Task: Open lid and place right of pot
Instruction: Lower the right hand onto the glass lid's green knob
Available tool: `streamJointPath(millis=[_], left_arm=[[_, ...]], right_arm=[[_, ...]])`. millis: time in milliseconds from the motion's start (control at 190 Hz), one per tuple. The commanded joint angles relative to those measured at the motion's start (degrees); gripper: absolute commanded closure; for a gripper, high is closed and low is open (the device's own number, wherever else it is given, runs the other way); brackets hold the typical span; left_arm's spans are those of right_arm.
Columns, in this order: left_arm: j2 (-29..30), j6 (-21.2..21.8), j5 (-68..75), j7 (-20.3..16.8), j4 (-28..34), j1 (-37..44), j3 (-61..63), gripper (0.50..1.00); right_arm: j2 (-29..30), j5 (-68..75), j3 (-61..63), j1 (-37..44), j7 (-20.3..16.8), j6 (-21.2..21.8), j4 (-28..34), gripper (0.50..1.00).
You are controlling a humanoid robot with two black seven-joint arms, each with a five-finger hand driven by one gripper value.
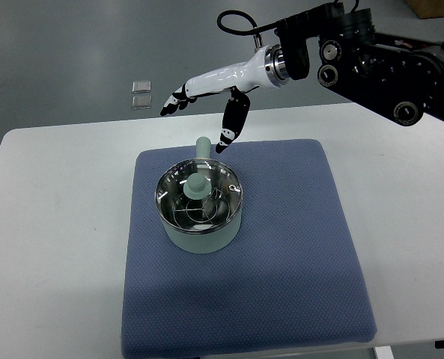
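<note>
While the right robot hand [207, 101] hovers unclenched, lidded pot [201, 206] on blue mat [296, 247], white table [49, 224], grey floor [72, 52].

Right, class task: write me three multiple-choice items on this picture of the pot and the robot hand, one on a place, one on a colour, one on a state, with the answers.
1. Where does the pot stand?
A. on the blue mat
B. on the bare white table
C. on the floor

2. What colour is the lid's knob?
A. red
B. pale green
C. black

3. What is the right hand doing?
A. gripping the knob
B. holding the lid beside the pot
C. hovering open behind the pot

Answers:
1 A, the mat lies under the pot on all sides.
2 B, it matches the pot's pale green wall.
3 C, its fingers are spread and hold nothing, and the lid sits on the pot.
</note>
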Motion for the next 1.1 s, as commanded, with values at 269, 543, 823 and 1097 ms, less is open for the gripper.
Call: streamJointPath(millis=[269, 543, 823, 1097], left_arm=[[0.00, 0.01, 0.00, 0.00, -0.09, -0.15, -0.06, 0.500], [0.00, 0.01, 0.00, 0.00, 0.17, -0.06, -0.06, 0.500], [0.00, -0.08, 0.00, 0.00, 0.08, 0.02, -0.06, 0.500], [0.00, 0.01, 0.00, 0.00, 0.17, 0.02, 0.03, 0.500]], right_arm=[[2.29, -4.49, -4.84, 0.10, 0.27, -0.01, 1.53, 0.572], [4.49, -7.92, -7.39, -0.43, 0.27, -0.01, 1.62, 0.574], [4.32, -8.54, -7.92, -0.43, 0.27, -0.01, 1.62, 0.579], [3.61, -8.45, -7.48, -1.48, 1.50, -0.01, 1.79, 0.634]])
